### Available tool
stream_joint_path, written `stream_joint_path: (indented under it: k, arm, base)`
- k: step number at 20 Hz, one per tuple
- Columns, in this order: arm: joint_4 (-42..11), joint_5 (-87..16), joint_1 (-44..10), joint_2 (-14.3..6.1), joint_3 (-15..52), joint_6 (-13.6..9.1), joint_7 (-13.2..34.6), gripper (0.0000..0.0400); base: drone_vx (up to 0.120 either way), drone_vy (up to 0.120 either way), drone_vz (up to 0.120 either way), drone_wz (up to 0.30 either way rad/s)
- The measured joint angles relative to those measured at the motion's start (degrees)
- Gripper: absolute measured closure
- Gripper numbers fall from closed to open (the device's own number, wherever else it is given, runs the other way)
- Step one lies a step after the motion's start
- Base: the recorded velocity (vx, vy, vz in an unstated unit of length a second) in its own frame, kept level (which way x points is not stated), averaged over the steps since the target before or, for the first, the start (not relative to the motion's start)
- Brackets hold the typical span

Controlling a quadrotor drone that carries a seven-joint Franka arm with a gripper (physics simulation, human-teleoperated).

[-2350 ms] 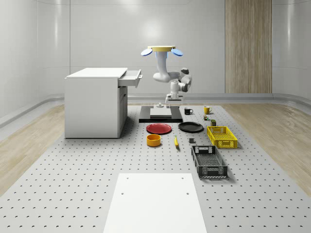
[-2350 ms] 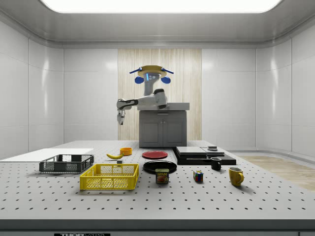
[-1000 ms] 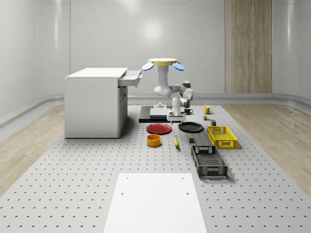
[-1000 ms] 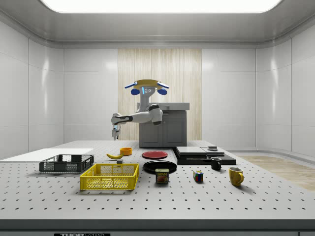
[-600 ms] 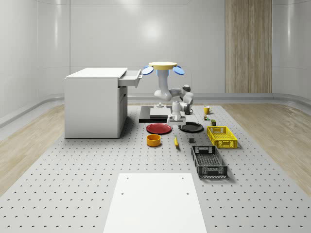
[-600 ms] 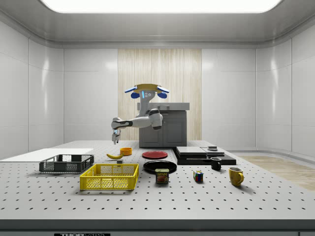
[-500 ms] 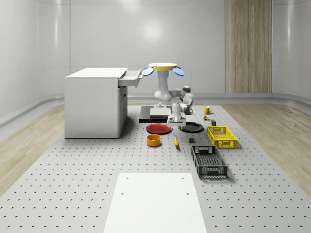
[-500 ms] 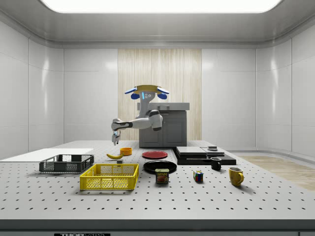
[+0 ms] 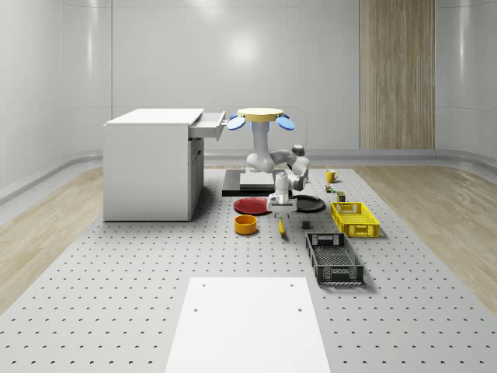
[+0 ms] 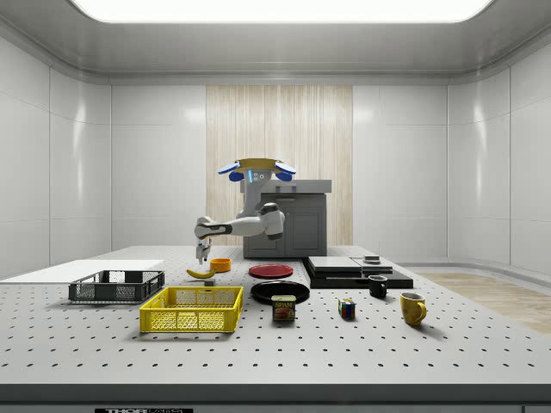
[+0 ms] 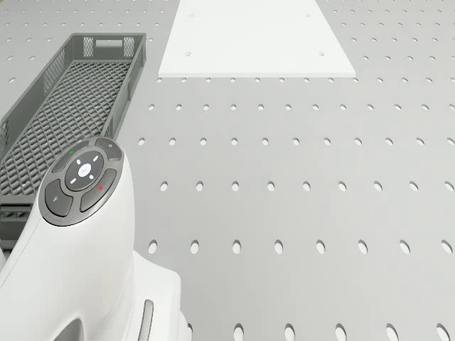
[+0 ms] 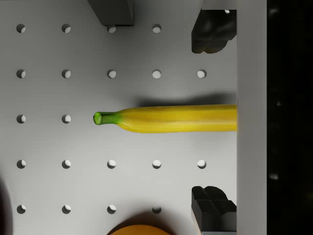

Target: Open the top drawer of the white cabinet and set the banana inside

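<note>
The yellow banana [image 12: 171, 119] lies flat on the perforated table, between the orange bowl and a small dark block. It also lies in front of the red plate, banana [image 9: 280, 226] [image 10: 201, 273]. My gripper [image 12: 213, 119] [image 9: 280, 208] [image 10: 201, 258] points straight down a short way above it, open, one black finger [image 12: 212, 29] on each side of the fruit. The drone [image 9: 260, 115] [image 10: 255, 169] hovers over the table beside the white cabinet [image 9: 151, 163]. The cabinet's top drawer [image 9: 211, 124] stands pulled out.
An orange bowl [image 9: 246, 224] [image 12: 139, 230] sits close beside the banana. A red plate [image 9: 255, 206] and a black plate [image 9: 305, 203] lie behind it. A yellow basket [image 9: 355, 219] and a dark crate [image 9: 334, 258] [image 11: 64, 106] stand toward the whole-scene view's right.
The drone has come down and forward from beside the black platform. The arm has swung the gripper down from high over the table to just above the banana.
</note>
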Motion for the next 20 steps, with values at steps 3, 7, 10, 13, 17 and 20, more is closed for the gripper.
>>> stream_joint_path:
  k: [3, 7, 10, 13, 17, 20]
  arm:
    - [0.0, 0.0, 0.0, 0.0, 0.0, 0.0, 0.0, 0.0]
    - [0.0, 0.1, 0.0, 0.0, 0.1, 0.0, 0.0, 0.0]
    - [0.3, 1.2, 0.3, 0.0, 1.3, 0.5, -0.1, 0.0]
    - [0.8, 3.1, 0.7, 0.1, 3.3, 1.3, -0.2, 0.0]
    - [1.6, 5.6, 1.4, 0.2, 6.1, 2.4, -0.3, 0.0]
    - [2.2, 7.2, 1.9, 0.3, 7.9, 3.1, -0.4, 0.0]
  base:
    - [0.053, 0.0, -0.12, 0.0]
    - [0.1, 0.0, -0.02, 0.0]
    - [0.0, 0.0, 0.0, 0.0]
    - [0.0, 0.0, 0.0, 0.0]
    - [0.0, 0.0, 0.0, 0.0]
    - [0.0, 0.0, 0.0, 0.0]
